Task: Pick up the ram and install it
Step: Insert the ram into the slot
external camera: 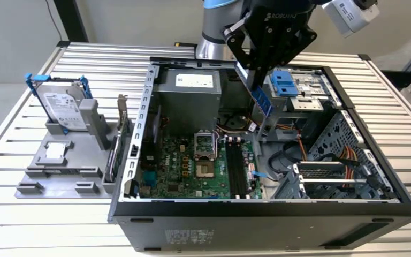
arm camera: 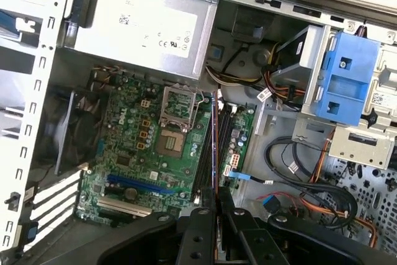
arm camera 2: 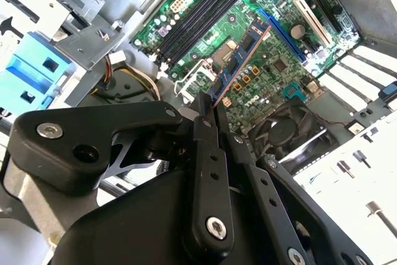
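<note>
While the gripper (external camera: 252, 72) hangs above the open computer case (external camera: 263, 209) on the bench (external camera: 20, 214), its fingers (arm camera 2: 205, 122) pinch the ram (external camera: 261, 99) near the middle of its length. Held in the air, the blue stick sticks out on both sides of the fingertips, its long axis about level. In the first wrist view the ram (arm camera: 214, 141) appears edge-on, running alongside the dark memory slots (arm camera: 205, 153) beside the processor socket (arm camera: 173, 134).

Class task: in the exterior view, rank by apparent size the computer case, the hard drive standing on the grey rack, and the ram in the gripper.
1. computer case
2. hard drive
3. ram, held in the gripper above the case; it plainly looks the smallest of the three.
</note>
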Controlling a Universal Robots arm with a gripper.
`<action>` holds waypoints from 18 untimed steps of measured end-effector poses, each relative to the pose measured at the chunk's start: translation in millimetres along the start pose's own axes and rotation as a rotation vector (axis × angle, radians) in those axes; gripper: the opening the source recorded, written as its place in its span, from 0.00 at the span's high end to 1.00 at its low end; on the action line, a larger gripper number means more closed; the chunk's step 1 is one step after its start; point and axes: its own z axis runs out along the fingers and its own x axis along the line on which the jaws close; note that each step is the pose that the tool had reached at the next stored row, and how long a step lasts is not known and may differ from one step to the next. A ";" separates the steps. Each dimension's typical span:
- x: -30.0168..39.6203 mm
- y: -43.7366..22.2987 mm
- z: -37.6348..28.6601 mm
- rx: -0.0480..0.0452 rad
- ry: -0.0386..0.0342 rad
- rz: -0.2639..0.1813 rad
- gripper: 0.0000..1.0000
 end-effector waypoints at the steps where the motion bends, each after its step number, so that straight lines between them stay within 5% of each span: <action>1: 0.0 0.0 0.0 0.0000 0.0000 0.000 1.00; 18: -10.5 -2.6 1.1 -0.0006 0.0000 0.056 1.00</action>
